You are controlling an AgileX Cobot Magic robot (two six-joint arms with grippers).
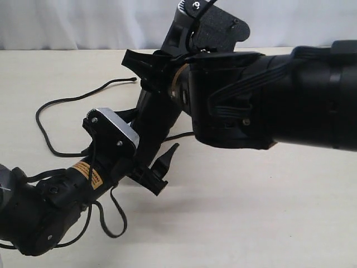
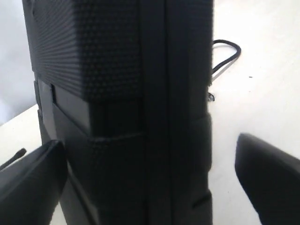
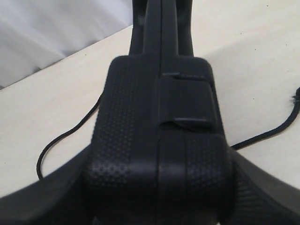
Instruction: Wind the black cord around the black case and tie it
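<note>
The black case (image 1: 158,120) is held up in the air over the table, tilted a little. My right gripper (image 1: 159,66) is shut on its upper end; in the right wrist view both fingers press the textured sides of the black case (image 3: 157,140) at my right gripper (image 3: 157,187). My left gripper (image 1: 156,167) is open low down and straddles the black case (image 2: 126,93), with a gap at one finger (image 2: 269,173). The black cord (image 1: 67,100) lies loose on the table behind and beside the case. Stretches of the black cord (image 2: 227,54) (image 3: 61,140) show past the case in both wrist views.
The beige table (image 1: 268,212) runs to a white curtain (image 1: 67,22) at the back. The right arm's bulky body (image 1: 279,100) fills the upper right of the exterior view. Thin robot cables (image 1: 111,220) loop under the left arm (image 1: 50,206).
</note>
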